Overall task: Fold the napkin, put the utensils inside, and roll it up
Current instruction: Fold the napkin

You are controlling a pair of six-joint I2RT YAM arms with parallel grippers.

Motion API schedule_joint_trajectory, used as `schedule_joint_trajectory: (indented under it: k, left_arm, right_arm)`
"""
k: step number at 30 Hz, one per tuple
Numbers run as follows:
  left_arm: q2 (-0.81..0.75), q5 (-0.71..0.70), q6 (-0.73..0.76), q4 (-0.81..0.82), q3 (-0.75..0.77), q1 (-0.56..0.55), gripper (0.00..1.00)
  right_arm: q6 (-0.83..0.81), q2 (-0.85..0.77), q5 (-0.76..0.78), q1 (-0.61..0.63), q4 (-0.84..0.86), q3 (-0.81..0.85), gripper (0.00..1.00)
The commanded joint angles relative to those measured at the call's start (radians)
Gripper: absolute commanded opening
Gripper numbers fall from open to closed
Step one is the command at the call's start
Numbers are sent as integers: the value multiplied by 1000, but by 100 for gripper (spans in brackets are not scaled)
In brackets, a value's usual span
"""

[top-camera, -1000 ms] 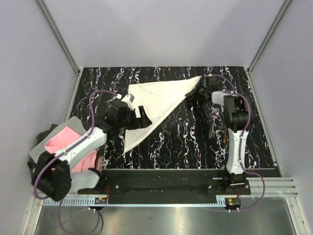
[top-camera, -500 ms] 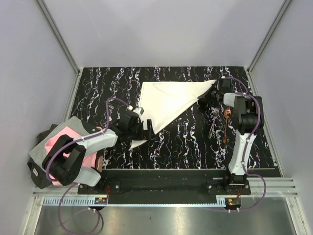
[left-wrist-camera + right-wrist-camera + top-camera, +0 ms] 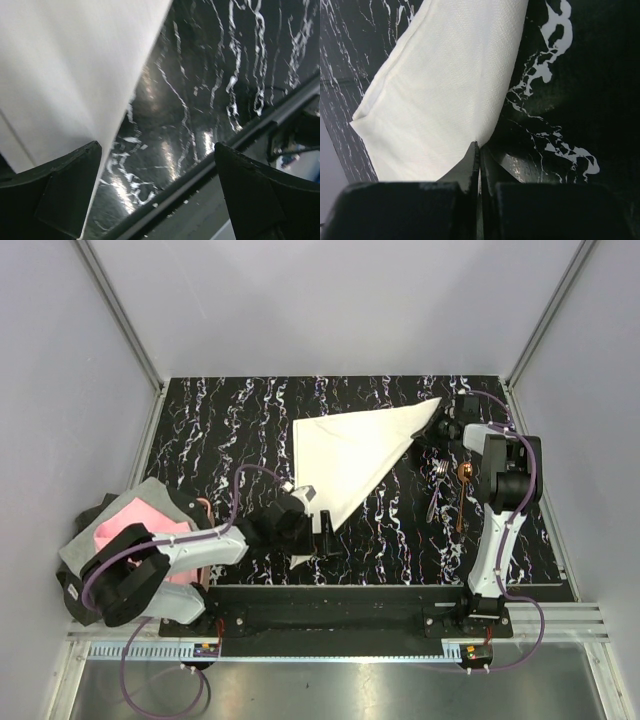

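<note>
The cream napkin (image 3: pixel 350 452) lies folded into a triangle on the black marbled table. Its right corner is pinched in my right gripper (image 3: pixel 441 427), which is shut on the cloth edge (image 3: pixel 445 95) in the right wrist view, jaws (image 3: pixel 479 150) pressed together. My left gripper (image 3: pixel 320 528) hovers open over the napkin's near tip. In the left wrist view the napkin (image 3: pixel 65 70) runs by the left finger (image 3: pixel 55 192), with only bare table between the jaws (image 3: pixel 156 165). The silver fork (image 3: pixel 437 486) and the copper-brown utensil (image 3: pixel 463 492) lie beside the right arm.
A pink and grey cloth (image 3: pixel 125 532) lies at the table's left edge under the left arm. The black front rail (image 3: pixel 350 596) runs close below the left gripper. Grey walls enclose the table on three sides.
The right gripper has dragged the napkin to the right by its corner. The left arm has swung from the napkin's left edge toward the near tip, staying open.
</note>
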Motion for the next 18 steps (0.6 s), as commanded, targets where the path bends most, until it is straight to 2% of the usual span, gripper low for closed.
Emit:
schedule_joint_trajectory:
  k: [1,3,4,5,8,9,11,12,14,15,16,18]
  left_arm:
    - [-50,25,-65,52,41,-55,99]
    - [-91,-32,-1,-22,107,-47,99]
    - [-131,-63,42,-70,141,-28,99]
    - [-147,-127,90,-165,229,-11,99]
    - [-164,-173,323,-265,342,129,99]
    - [-155,-170,358,-270,400,226,99]
    - [-81,-170,446,-285,455,311,99]
    - [-40,-169,467,-301,544,377,99]
    - [110,-166,530,-342,636,416,98]
    - [164,-158,536,-354,678,443,94]
    - [265,-137,535,-365,757,457,92]
    - [348,-107,503,-354,804,493,88]
  right_arm:
    - [-47,10,-41,-5,-10,61,5]
    - [-56,-3,-71,-4,-12,59,13]
    - [-61,-23,-82,-4,-12,53,20]
    - [-71,-37,-93,-4,-13,50,32]
    - [-90,-105,-111,-4,-24,27,54]
    - [-94,-123,-107,-4,-28,19,56]
    - [-97,-190,-88,-4,-45,-7,59]
    - [-99,-217,-66,-4,-48,-17,59]
    - [-94,-286,-55,-1,-56,-50,60]
    - [-93,-306,-52,1,-58,-62,60]
    - [-88,-344,-52,10,-58,-82,60]
    - [-87,-375,-56,22,-59,-108,60]
